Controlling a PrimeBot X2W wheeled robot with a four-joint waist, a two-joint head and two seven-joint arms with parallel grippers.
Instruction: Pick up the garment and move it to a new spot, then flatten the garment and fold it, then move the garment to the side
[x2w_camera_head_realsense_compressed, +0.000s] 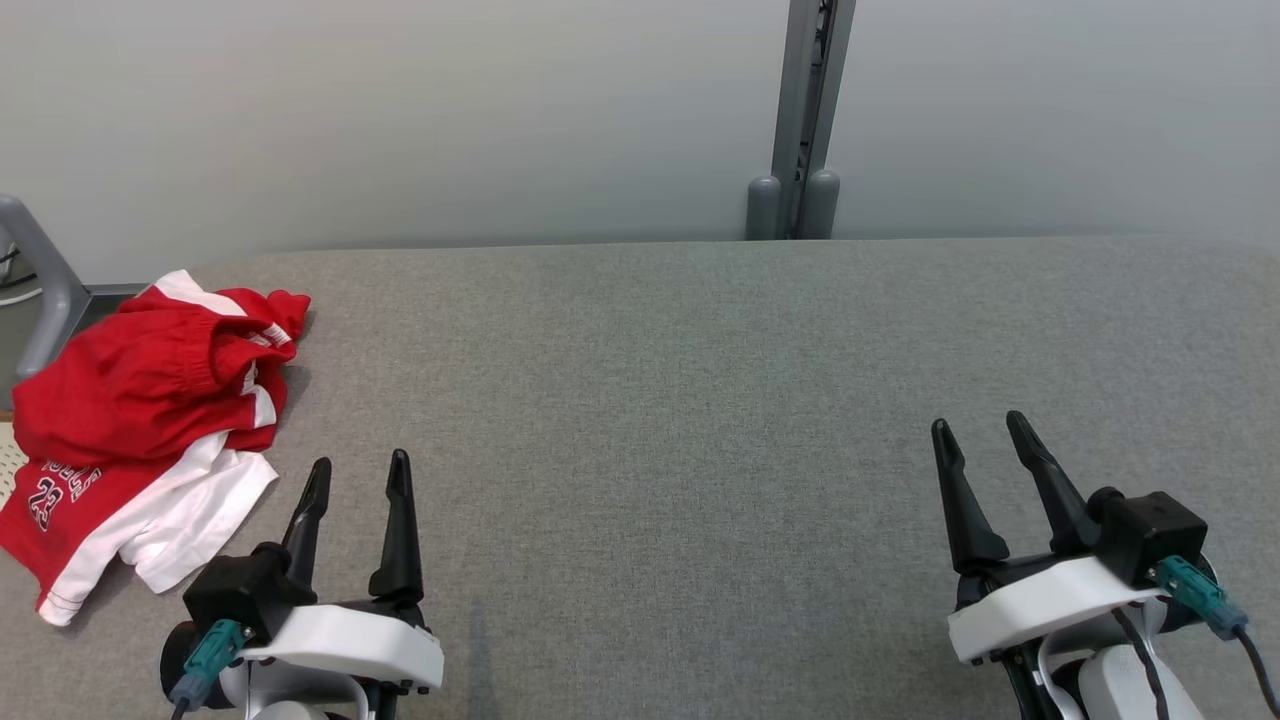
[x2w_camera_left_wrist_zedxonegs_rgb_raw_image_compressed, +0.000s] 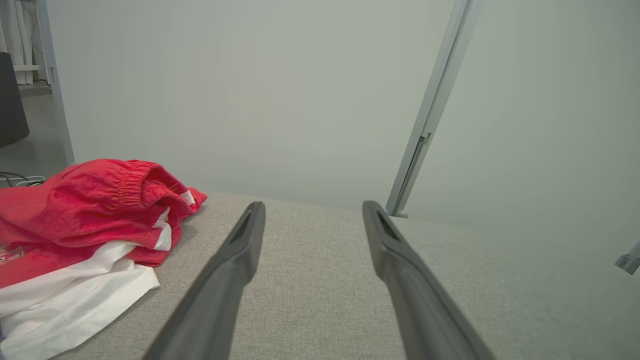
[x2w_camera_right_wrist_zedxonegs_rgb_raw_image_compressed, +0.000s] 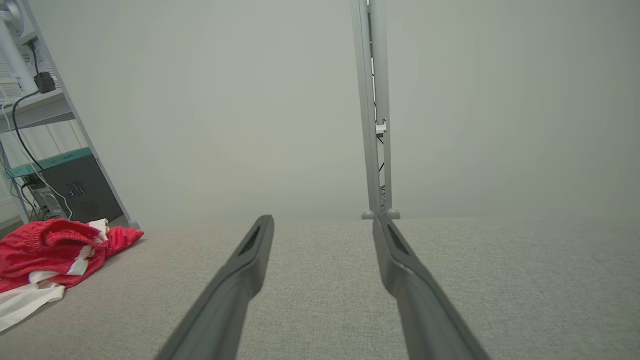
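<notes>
At the left edge of the grey table, the garment lay in a crumpled red-and-white heap, red cloth with a gathered waistband bunched on top and white cloth spilling out toward the near side. Nothing of the task looked done. It was not lifted, not moved to a new spot, not spread flat and not folded, so every step seemed left to do, beginning with the pick-up.

Just beside the heap, but apart from it, the left gripper hovered over bare table with its two dark fingers spread and nothing between them. Well apart on the other side, the right gripper was likewise wide open and empty. Beyond the table's far edge stood a grey post against a plain wall.

Much of the garment was hard to read. A "23" showed on the red cloth, but the lettering above it was folded under. Whether the heap was one piece or two could not be told, nor whether its left side hung off the table. The left wrist view cut the heap off at its edge.
</notes>
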